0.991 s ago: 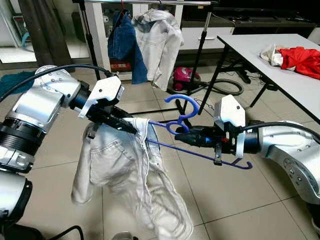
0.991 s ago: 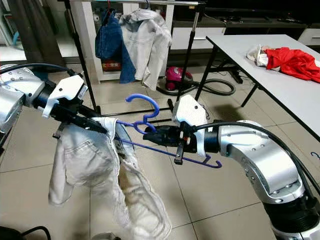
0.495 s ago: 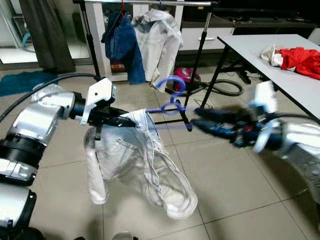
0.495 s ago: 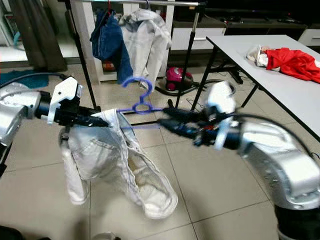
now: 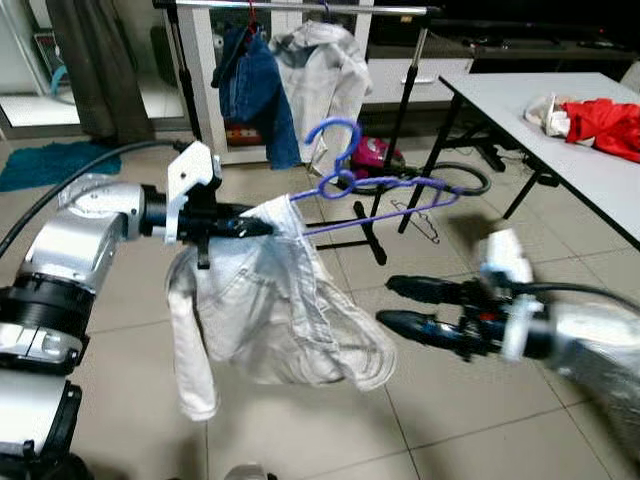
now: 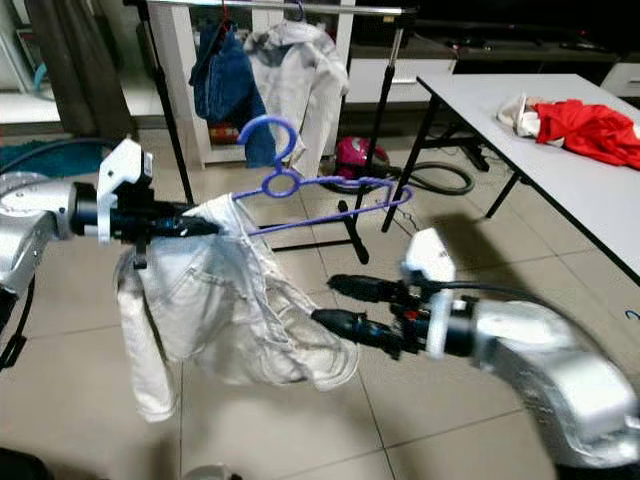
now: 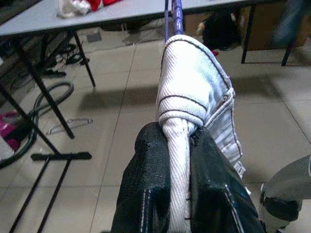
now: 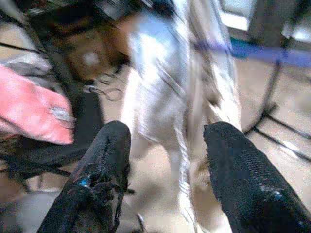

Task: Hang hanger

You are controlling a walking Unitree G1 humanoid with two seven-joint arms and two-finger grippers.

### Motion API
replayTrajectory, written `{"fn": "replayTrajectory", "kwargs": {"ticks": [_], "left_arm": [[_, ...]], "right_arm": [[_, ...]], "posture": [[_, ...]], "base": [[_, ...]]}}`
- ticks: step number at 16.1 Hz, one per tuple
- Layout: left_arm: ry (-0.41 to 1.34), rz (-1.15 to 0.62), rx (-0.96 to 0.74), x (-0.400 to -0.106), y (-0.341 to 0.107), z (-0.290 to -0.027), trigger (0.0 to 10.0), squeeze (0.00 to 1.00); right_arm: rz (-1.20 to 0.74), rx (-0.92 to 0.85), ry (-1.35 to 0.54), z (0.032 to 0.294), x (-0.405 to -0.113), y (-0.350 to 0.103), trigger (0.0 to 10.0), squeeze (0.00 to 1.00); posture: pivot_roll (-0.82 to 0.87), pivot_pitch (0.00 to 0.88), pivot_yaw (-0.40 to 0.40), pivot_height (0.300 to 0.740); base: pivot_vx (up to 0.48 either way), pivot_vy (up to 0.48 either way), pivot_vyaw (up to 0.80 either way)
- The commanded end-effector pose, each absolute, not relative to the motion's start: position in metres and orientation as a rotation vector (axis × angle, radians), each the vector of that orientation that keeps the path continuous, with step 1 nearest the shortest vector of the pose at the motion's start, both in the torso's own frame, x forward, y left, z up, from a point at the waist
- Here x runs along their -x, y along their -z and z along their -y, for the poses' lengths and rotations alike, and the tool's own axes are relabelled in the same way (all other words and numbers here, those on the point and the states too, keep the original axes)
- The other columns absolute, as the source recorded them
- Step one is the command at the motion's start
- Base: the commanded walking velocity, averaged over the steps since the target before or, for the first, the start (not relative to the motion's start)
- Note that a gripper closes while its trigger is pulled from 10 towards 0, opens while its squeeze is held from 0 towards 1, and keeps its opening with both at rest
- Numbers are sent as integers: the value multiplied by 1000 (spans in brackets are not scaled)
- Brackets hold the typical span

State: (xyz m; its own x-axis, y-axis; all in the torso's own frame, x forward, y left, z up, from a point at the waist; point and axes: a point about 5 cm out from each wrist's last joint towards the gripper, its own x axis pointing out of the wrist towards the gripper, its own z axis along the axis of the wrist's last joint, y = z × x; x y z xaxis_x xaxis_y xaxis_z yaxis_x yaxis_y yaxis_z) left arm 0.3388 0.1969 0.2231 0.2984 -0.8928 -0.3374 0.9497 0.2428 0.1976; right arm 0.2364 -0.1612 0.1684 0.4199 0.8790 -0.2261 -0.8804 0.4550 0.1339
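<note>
Here, the pale jeans [image 5: 270,300] on the purple hanger [image 5: 375,190] are pinched by the left gripper [image 5: 262,228]; below that hanger, the right gripper [image 5: 385,302] is spread wide, empty.

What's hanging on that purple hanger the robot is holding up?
A pale garment is draped over the purple hanger at its left end, pinched there by the left gripper. The cloth covers that end of the hanger, so its tip cannot be seen. The right gripper is open below.
</note>
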Motion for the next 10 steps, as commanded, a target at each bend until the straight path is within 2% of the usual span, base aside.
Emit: {"fn": "replayTrajectory", "kwargs": {"ticks": [1,3,4,5,9,10], "left_arm": [[1302,-45,-425,-338,-254,-188,0,0],[1357,-2,-436,-329,-270,-181,0,0],[1365,6,-437,-327,-272,-180,0,0],[1374,30,-444,-323,-279,-177,0,0],[1386,99,-459,-311,-301,-172,0,0],[1387,105,-459,-309,-304,-172,0,0]], "right_arm": [[-324,67,-1022,162,-246,-154,10000,1000],[-428,134,-837,166,-269,-112,10000,1000],[-443,138,-820,166,-272,-106,10000,1000],[-469,154,-843,162,-272,-94,10000,0],[-566,374,-738,171,-279,-51,10000,0],[-580,385,-725,174,-279,-47,10000,0]], "posture": [[46,0,-56,740],[54,0,-71,740],[56,0,-75,740],[61,0,-87,740],[72,0,-110,740],[72,0,-113,740]], "base": [[0,0,0],[0,0,0],[0,0,0],[0,0,0],[0,0,0],[0,0,0]]}}
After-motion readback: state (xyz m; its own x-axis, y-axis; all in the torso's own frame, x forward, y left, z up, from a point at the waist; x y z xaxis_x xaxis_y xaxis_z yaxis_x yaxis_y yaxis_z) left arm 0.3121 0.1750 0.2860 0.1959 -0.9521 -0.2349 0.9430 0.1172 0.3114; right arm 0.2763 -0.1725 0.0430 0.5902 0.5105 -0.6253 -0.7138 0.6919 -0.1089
